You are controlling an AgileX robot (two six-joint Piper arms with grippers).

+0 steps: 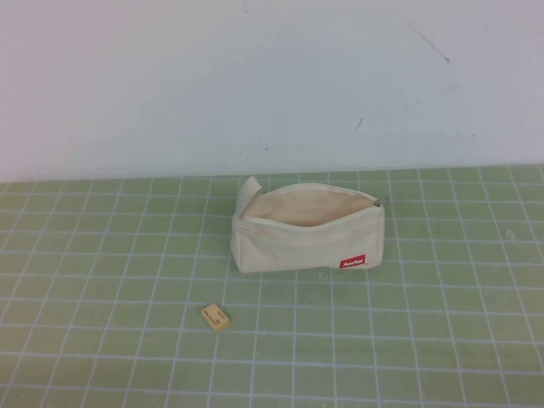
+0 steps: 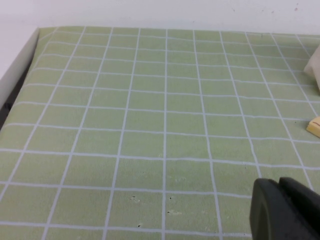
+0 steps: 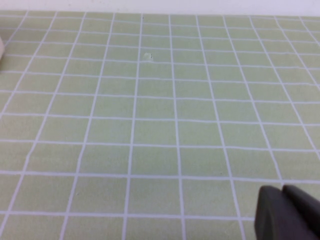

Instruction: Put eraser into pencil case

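— High view shows the eraser flat on the green mat, in front of the case and toward its left end, clearly apart from it. The case lies with its mouth gaping upward. Neither arm is in that view.

— So nothing is started. What worries you?

— The eraser is tiny and low. A pinch coming down off-centre could flick it across the mat or catch only a corner, and it would drop on the way up. The case is soft, too: a release over the near lip rather than the opening could bounce the eraser off the fabric, or a nudge could fold the mouth shut.

— And the fingers?

— Left gripper shows only as a dark tip low in its wrist view, above bare mat; the eraser sits at that view's edge, well away. It holds and touches nothing, but I cannot tell whether its fingers are apart or together. Same for the right gripper: a dark tip over empty grid, touching nothing, spread unknown.
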